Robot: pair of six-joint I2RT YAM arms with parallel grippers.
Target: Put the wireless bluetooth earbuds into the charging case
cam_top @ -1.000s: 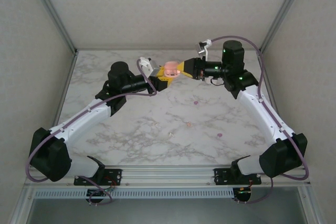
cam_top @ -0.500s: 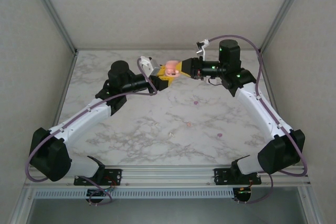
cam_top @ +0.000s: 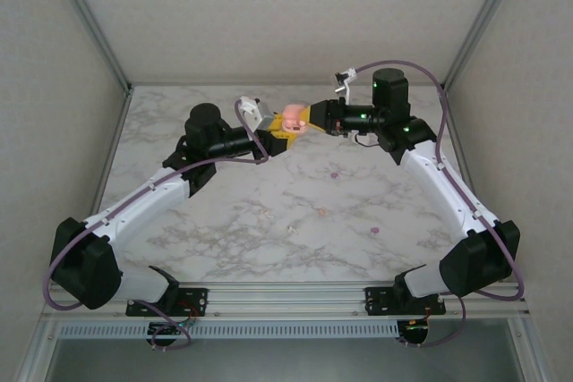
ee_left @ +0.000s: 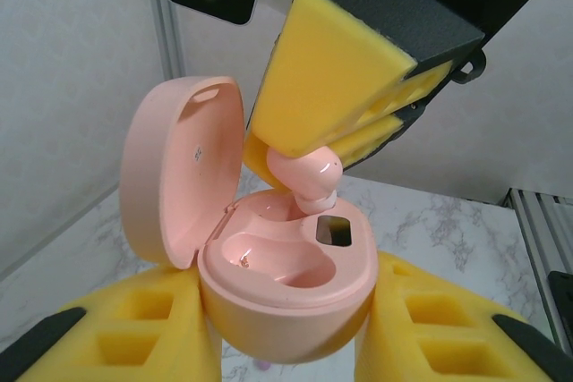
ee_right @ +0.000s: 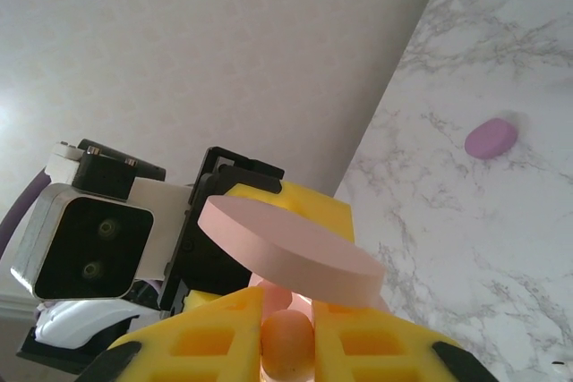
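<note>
Arms [cam_top: 152,190] meeting, left end effector [cam_top: 277,137] clamping open case [ee_left: 269,261], right end effector [ee_right: 287,321] pinching earbud [ee_left: 304,181]

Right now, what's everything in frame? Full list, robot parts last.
charging case: 1, pink, lid open, held off the table at its far middle
held earbud: 1, pink-peach, just above the case's socket
purple earbuds: 2, loose on the table, right of centre
peach earbud: 1, loose, near table centre
whitish earbud: 1 sure, maybe a second to its left; too small to tell
table: 1, white-grey marble
left gripper: yellow pads, shut on the charging case
right gripper: yellow pads, shut on the held earbud
</note>
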